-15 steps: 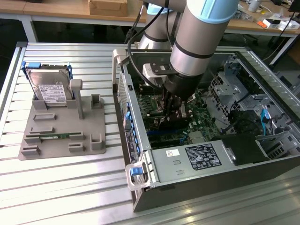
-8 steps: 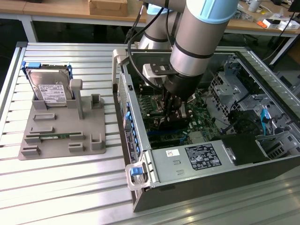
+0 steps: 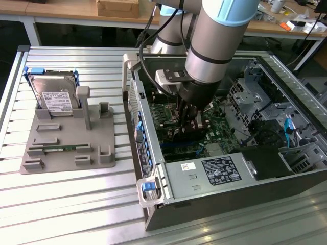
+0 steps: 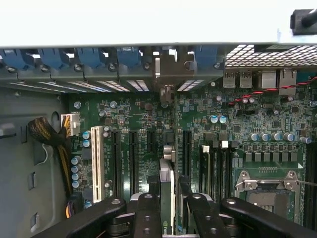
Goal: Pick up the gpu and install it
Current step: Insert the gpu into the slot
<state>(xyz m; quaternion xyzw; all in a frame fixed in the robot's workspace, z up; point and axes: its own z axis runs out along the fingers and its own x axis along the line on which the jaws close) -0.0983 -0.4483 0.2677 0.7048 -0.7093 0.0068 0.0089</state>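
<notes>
- The big open computer case (image 3: 214, 173) lay on its side on the metal slat table (image 3: 66, 204), and everything else sat around it or inside it.
- My arm (image 3: 214, 41) reached down into the middle of the case.
- The green board (image 4: 129, 119) covered the floor of the case, with long black slots (image 4: 132, 158) running across it.
- A grey holder tray (image 3: 66, 143) sat on the table beside the case, on the exterior view's left.
- A silver hard drive (image 3: 53, 94) with a blue frame stood in the far end of that tray, well away from the case.
- My gripper (image 4: 168, 208) was inside the case, just above the board, and its fingers (image 4: 146, 213) were squeezed onto the gpu.
- The gpu (image 4: 167, 193) stood on its thin edge between my fingers, lined up with a slot near the middle of the board.
- A row of blue clips (image 4: 89, 57) ran along the case wall past the slots.
</notes>
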